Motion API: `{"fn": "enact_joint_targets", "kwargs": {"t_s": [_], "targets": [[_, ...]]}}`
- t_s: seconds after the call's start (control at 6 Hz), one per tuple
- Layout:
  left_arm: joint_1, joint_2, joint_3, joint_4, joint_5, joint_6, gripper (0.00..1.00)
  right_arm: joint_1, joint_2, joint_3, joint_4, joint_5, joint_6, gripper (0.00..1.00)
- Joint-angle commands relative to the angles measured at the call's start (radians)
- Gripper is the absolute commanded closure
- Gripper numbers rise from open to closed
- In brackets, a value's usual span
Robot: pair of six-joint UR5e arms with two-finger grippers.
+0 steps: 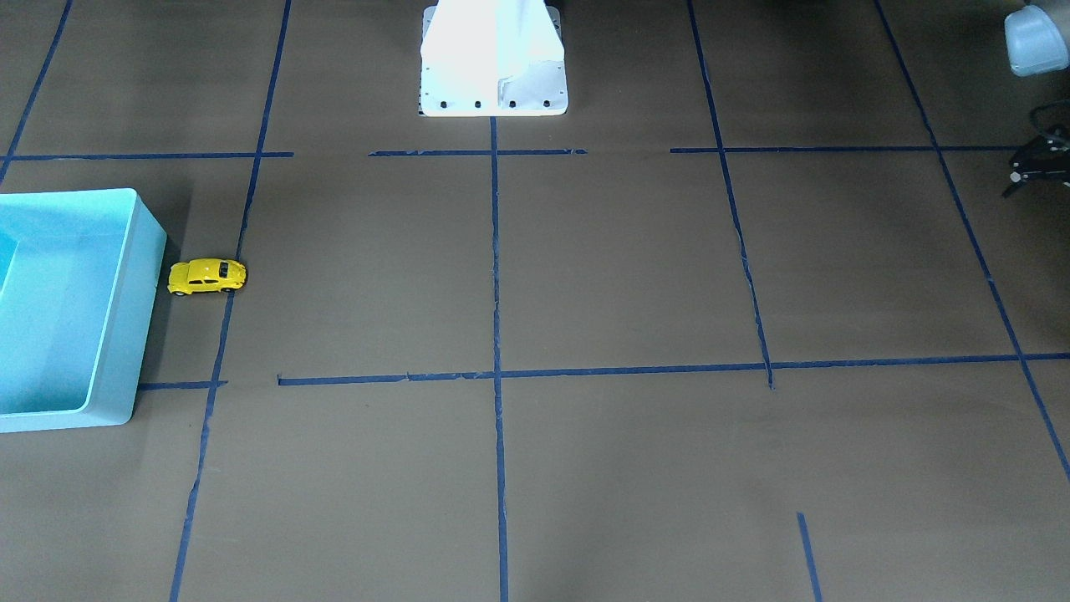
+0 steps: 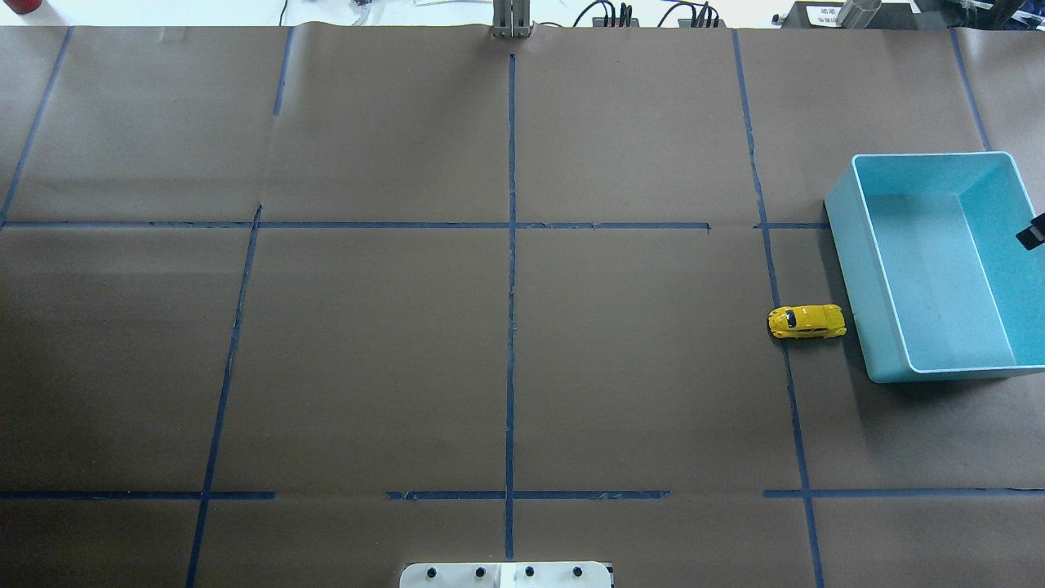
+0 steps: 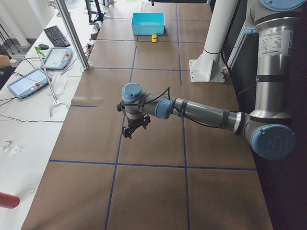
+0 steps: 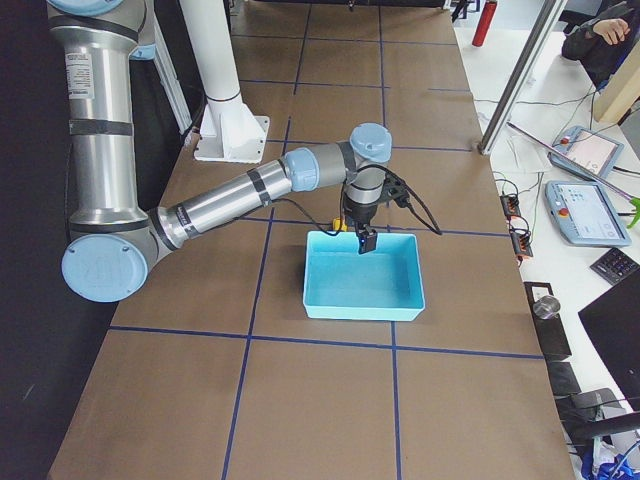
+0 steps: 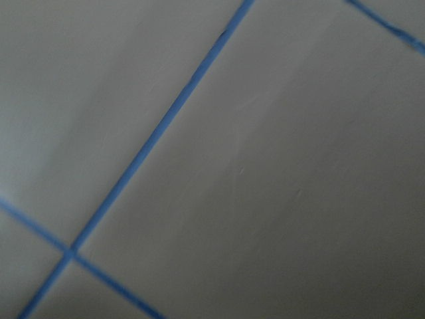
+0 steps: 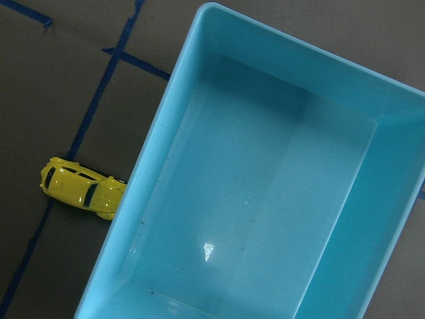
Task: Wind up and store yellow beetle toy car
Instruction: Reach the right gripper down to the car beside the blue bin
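Note:
The yellow beetle toy car (image 1: 207, 276) (image 2: 807, 322) (image 6: 81, 189) stands on its wheels on the brown table, close beside the outer wall of an empty light-blue bin (image 2: 849, 269) (image 6: 153, 153). It shows tiny at the far end in the exterior left view (image 3: 154, 38). My right gripper (image 4: 365, 240) hangs above the bin, away from the car; only a dark tip of it (image 2: 1033, 233) enters the overhead view, and I cannot tell its state. My left gripper (image 3: 128, 132) (image 1: 1036, 163) hovers over bare table far from the car; it is open.
Blue tape lines divide the brown paper table into squares. The white robot base (image 1: 493, 63) stands at mid-table on the robot's side. Tablets, a keyboard and cables lie on side benches past the far edge (image 3: 38, 76).

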Motion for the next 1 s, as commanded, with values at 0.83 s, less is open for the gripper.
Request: {"fn": "enact_joint_targets", "kwargs": {"t_s": [0.83], "targets": [[-0.160, -0.028, 0.099, 0.200, 0.056, -0.380, 0.00, -0.275, 0.191, 0.054, 0.015, -0.126, -0.281, 0.00]]}}
